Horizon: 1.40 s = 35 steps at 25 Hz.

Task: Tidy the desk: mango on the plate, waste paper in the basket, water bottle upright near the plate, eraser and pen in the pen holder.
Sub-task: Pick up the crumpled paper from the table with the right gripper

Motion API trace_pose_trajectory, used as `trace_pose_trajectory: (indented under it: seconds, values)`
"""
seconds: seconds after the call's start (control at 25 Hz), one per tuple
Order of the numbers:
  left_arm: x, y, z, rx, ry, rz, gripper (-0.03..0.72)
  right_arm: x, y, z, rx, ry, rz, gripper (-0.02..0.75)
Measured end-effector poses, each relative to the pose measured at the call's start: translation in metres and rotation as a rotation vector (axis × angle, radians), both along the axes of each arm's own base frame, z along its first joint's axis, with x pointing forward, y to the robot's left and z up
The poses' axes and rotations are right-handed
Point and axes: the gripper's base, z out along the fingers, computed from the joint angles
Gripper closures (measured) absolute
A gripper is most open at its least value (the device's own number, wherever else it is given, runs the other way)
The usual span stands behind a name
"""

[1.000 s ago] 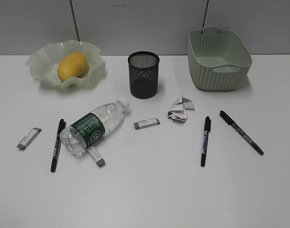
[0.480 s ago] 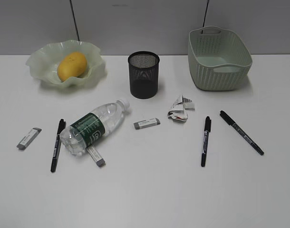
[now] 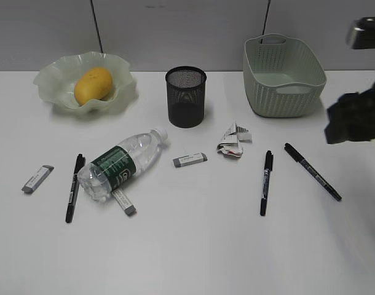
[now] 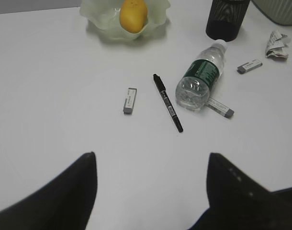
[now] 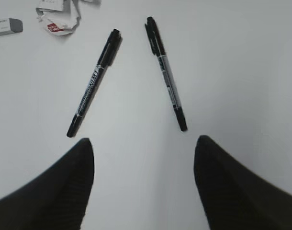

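The mango (image 3: pixel 93 85) lies in the wavy plate (image 3: pixel 52 77) at the back left. On its side, the water bottle (image 3: pixel 120 165) rests partly over one eraser (image 3: pixel 124 203); other erasers (image 3: pixel 189 160) (image 3: pixel 38 179) lie loose. The waste paper (image 3: pixel 233 141) sits between the pen holder (image 3: pixel 185 97) and the basket (image 3: pixel 283 77). Two pens (image 5: pixel 94 82) (image 5: pixel 166 72) lie just ahead of my open, empty right gripper (image 5: pixel 143 141). My left gripper (image 4: pixel 151 158) hovers open and empty, short of a third pen (image 4: pixel 168 102).
My right arm (image 3: pixel 356 117) shows as a dark blur at the right edge of the exterior view, beside the basket. The white desk (image 3: pixel 193 246) runs bare along its front.
The right arm has come into the exterior view at the right edge. Nothing on the desk has moved.
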Motion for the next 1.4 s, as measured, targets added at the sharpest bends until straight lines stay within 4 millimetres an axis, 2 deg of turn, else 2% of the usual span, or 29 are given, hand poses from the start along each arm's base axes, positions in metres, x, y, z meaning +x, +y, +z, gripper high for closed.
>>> trace_pose_trajectory:
  seconds: [0.12, 0.28, 0.52, 0.8, 0.96, 1.12, 1.4]
  values:
    - [0.000, 0.000, 0.000, 0.000, 0.000, 0.000, 0.151, 0.023, 0.031, -0.008, -0.006, 0.012, 0.018, 0.220]
    - [0.000, 0.000, 0.000, -0.002, 0.000, 0.003, 0.151, 0.055, 0.060, -0.022, 0.032, 0.032, -0.021, 0.210]
    - [0.000, 0.000, 0.000, -0.006, 0.001, 0.061, 0.151, 0.104, 0.087, -0.044, 0.068, 0.062, -0.058, 0.163]
    - [0.000, 0.000, 0.000, -0.007, 0.001, 0.093, 0.156, 0.145, 0.109, -0.078, 0.082, 0.100, -0.076, 0.156]
    - [0.000, 0.000, 0.000, -0.007, 0.001, 0.093, 0.158, 0.158, 0.117, -0.104, 0.078, 0.152, -0.090, 0.153]
    - [0.000, 0.000, 0.000, -0.007, 0.001, 0.093, 0.162, 0.162, 0.119, -0.128, 0.057, 0.192, -0.092, 0.153]
    - [0.000, 0.000, 0.000, -0.007, 0.001, 0.093, 0.167, 0.165, 0.120, -0.150, 0.040, 0.224, -0.094, 0.171]
